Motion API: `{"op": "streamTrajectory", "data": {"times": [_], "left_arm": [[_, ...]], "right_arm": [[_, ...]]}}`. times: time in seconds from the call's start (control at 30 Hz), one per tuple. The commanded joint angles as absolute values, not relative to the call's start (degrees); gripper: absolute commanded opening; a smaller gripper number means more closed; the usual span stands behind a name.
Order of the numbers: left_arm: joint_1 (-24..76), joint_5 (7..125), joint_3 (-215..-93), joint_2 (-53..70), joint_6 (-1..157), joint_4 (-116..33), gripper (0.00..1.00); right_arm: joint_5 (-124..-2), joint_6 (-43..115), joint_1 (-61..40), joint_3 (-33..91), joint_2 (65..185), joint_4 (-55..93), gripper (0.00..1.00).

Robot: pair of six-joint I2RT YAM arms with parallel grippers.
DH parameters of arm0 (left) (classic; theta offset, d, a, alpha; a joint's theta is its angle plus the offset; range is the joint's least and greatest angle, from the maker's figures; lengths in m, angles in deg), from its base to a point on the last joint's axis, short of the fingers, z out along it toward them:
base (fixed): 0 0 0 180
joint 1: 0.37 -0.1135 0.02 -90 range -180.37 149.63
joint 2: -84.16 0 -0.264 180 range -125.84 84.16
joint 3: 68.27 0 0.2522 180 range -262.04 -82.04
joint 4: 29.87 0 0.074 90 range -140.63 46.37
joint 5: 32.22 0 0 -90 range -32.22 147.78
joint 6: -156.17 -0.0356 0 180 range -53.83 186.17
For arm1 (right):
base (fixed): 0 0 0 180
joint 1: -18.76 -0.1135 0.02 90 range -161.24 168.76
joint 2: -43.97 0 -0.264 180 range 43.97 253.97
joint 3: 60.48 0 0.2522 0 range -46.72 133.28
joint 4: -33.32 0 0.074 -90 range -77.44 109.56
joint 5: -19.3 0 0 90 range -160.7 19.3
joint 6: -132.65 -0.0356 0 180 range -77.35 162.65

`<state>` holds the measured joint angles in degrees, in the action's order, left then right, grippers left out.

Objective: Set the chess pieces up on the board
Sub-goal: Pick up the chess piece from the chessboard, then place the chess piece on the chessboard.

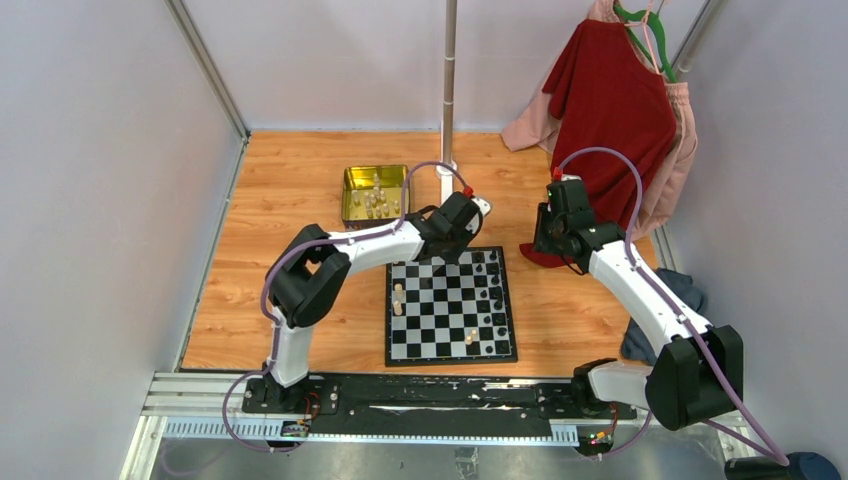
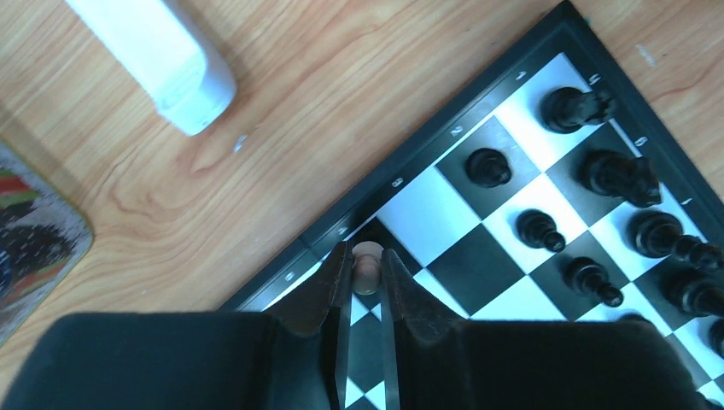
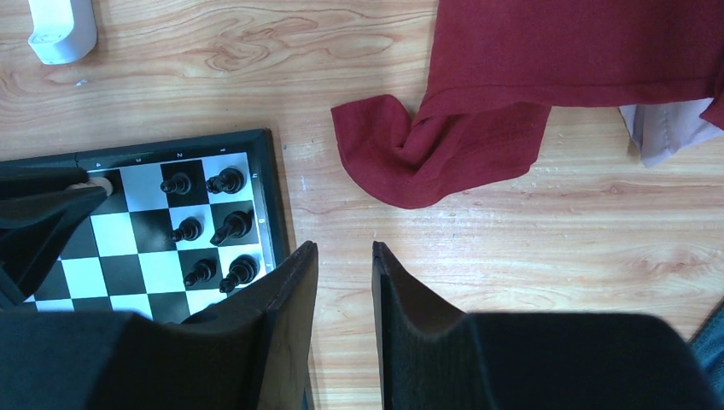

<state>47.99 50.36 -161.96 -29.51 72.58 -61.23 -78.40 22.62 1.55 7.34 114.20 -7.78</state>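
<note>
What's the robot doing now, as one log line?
left fingers: shut on pale piece at board edge | right fingers: open, empty, over wooden table

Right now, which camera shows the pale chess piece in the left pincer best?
The left wrist view: the pale chess piece sits clamped in the left pincer, close up, at the edge of the board. The right wrist view catches only a sliver of it at far left. The top view hides it under the arm.

2 arms [image 1: 360, 245] [image 1: 640, 285], 1 board [image 1: 450, 357], 1 tin [image 1: 347, 196], 6 blk pcs [image 3: 225, 180] in right-wrist view.
</note>
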Motion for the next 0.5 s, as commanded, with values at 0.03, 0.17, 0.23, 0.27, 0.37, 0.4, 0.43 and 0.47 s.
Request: {"op": "streamTrajectory", "data": {"times": [0.03, 0.17, 0.23, 0.27, 0.37, 0.4, 0.43, 0.47], "left_arm": [[46.2, 44.2, -158.4, -23.7, 75.7, -60.6, 0.07], [45.4, 40.5, -154.6, -20.9, 79.2, -60.1, 0.04], [45.1, 38.8, -153.7, -20.0, 81.2, -60.7, 0.03], [45.0, 37.9, -153.4, -19.7, 82.2, -61.0, 0.02], [44.8, 35.8, -153.1, -19.3, 85.4, -62.6, 0.01], [44.8, 35.3, -153.0, -19.3, 86.7, -63.0, 0.01], [44.8, 34.9, -152.9, -19.2, 87.6, -63.4, 0.01], [44.8, 34.5, -152.8, -19.2, 88.5, -63.8, 0.01]], "right_arm": [[-78.4, 22.2, 2.4, 6.6, 113.8, -7.5, 0.34], [-78.0, 21.9, 2.4, 6.3, 113.6, -7.3, 0.34], [-77.8, 21.9, 2.4, 6.2, 113.5, -7.2, 0.34], [-77.6, 21.9, 2.4, 6.1, 113.4, -7.3, 0.34], [-77.5, 21.9, 2.4, 6.0, 113.2, -7.2, 0.34], [-77.4, 21.8, 2.4, 5.9, 113.1, -7.2, 0.34], [-77.3, 21.7, 2.4, 5.8, 113.1, -7.2, 0.34], [-77.3, 21.8, 2.4, 5.8, 113.0, -7.2, 0.34]]}}
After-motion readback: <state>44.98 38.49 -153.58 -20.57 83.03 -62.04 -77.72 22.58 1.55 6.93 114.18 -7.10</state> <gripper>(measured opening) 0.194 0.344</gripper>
